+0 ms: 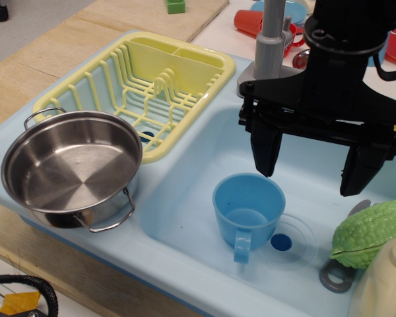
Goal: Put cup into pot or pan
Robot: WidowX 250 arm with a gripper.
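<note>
The blue cup [248,208] stands upright in the light-blue sink basin [185,211], its squarish handle pointing toward the front. The shiny steel pot [71,168] with two wire loop handles sits empty on the sink's left counter, to the left of the cup. My black gripper [313,173] hangs open above the basin, just right of and behind the cup. Its left finger [267,150] is near the cup's back rim and its right finger [360,170] is farther right. It holds nothing.
A yellow dish rack [152,82] stands behind the pot. A grey faucet [272,46] rises behind the basin. A green bumpy vegetable [373,231], a cream bottle [389,281] and a grey utensil [336,274] lie at the basin's right. Red cups [257,23] are at the back.
</note>
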